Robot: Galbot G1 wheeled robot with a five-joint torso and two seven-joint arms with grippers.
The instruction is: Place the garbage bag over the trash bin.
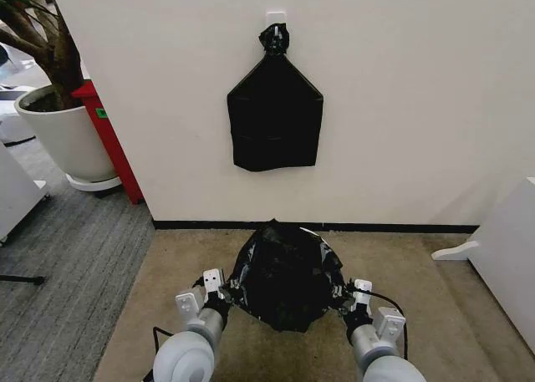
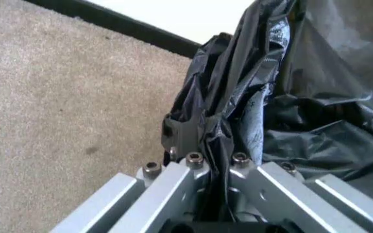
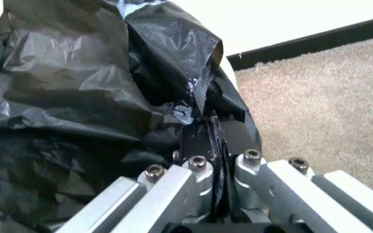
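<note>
We hold the garbage bag point(image 1: 284, 273) up between our two hands, low down over the tan carpet point(image 1: 201, 257) and close to the wall point(image 1: 401, 106). Our left hand point(image 1: 224, 297) pinches the bag's left edge, and in the left wrist view we see its fingers point(image 2: 180, 136) shut tight on a fold of the black plastic. Our right hand point(image 1: 343, 295) does the same on the other edge, with the thin plastic squeezed between its fingers point(image 3: 196, 141). The bag hangs wide between the two hands like a big, dark, rumpled lump. We think a tiny bit of white peeks out at the top of the bag, near the wall, and that may be the trash bin point(image 1: 311, 231), but it is too small to be sure. So we think the bag may be partly over the bin, and it looks like it has to be pulled down and fitted around the rim. The bag hides almost all of the bin, so we cannot tell how far down the bag sits. Up on the wall hangs another black bag bundle point(image 1: 274, 114) with a knot on top.
</note>
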